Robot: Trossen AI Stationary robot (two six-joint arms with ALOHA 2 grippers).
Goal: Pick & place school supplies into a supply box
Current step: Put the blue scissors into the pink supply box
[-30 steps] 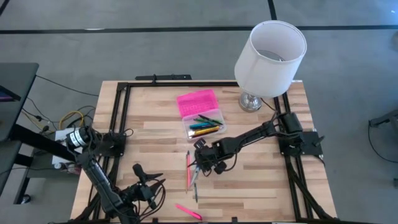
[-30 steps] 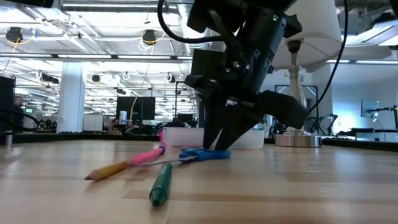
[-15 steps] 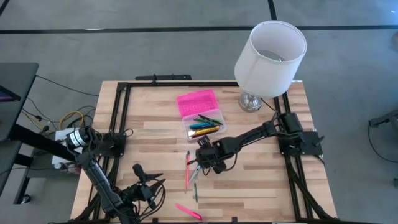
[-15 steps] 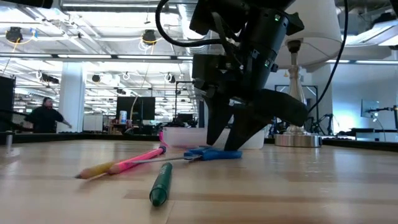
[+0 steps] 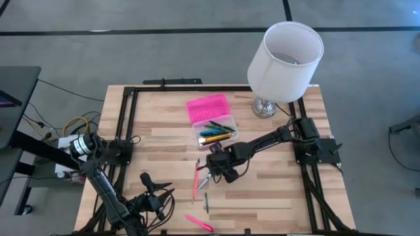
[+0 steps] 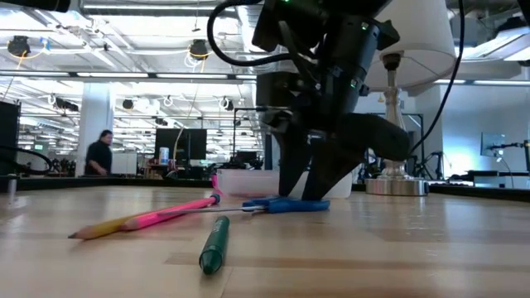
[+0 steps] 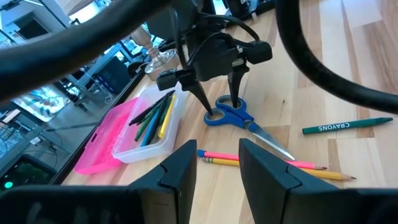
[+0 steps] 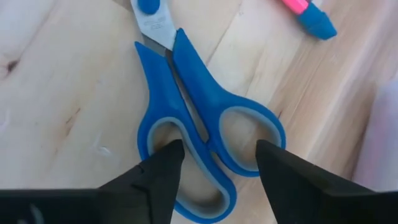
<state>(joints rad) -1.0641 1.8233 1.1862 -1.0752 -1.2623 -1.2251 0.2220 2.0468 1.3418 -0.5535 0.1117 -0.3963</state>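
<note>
The right gripper (image 8: 212, 163) hangs over the scissors (image 8: 196, 121), fingers spread astride their handle loops, blades pointing away from the supply box (image 5: 211, 119); the left gripper (image 7: 216, 165) waits part-open.

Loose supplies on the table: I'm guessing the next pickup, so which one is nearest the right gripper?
The blue-handled scissors: the open right gripper stands over their handle loops, while the pink pencil and green crayon lie apart.

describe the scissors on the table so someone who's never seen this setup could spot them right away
Start at the white lamp, then the open clear box with its pink lid. Just in front, under the right gripper, lie the scissors: the only item with blue loop handles and metal blades.
</note>
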